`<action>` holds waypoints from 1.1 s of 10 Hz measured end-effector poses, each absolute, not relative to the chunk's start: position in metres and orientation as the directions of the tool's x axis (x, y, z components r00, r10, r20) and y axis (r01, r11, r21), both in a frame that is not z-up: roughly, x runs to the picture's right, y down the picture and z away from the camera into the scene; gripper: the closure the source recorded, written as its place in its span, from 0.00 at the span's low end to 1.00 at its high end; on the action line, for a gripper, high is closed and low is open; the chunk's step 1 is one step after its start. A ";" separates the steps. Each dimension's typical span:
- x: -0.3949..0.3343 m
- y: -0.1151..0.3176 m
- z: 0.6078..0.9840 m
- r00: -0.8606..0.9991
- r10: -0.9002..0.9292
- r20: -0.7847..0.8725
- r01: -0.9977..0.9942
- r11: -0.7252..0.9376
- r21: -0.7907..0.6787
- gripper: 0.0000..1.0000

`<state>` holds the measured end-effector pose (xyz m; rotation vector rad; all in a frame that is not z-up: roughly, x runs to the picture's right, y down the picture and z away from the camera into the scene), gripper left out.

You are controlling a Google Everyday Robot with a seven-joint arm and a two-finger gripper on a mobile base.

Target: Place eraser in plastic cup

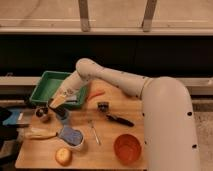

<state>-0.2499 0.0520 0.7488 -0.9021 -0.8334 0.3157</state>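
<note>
Toward the table's (107, 150) left side, the end effector (56, 102) is held just above the pale-blue plastic cup (63, 114), beside a dark metallic cup (42, 114). Whether the eraser is pinched cannot be told; the eraser itself is not made out.

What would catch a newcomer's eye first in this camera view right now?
The big white robot arm dominates, sweeping from the lower right across the wooden table to its gripper at the left, just in front of the green tray and beside the small dark metallic cup. Next comes the bright orange bowl near the front right edge.
</note>
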 end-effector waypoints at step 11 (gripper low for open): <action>-0.237 0.053 0.744 0.652 0.575 0.494 0.057 0.612 -0.789 0.29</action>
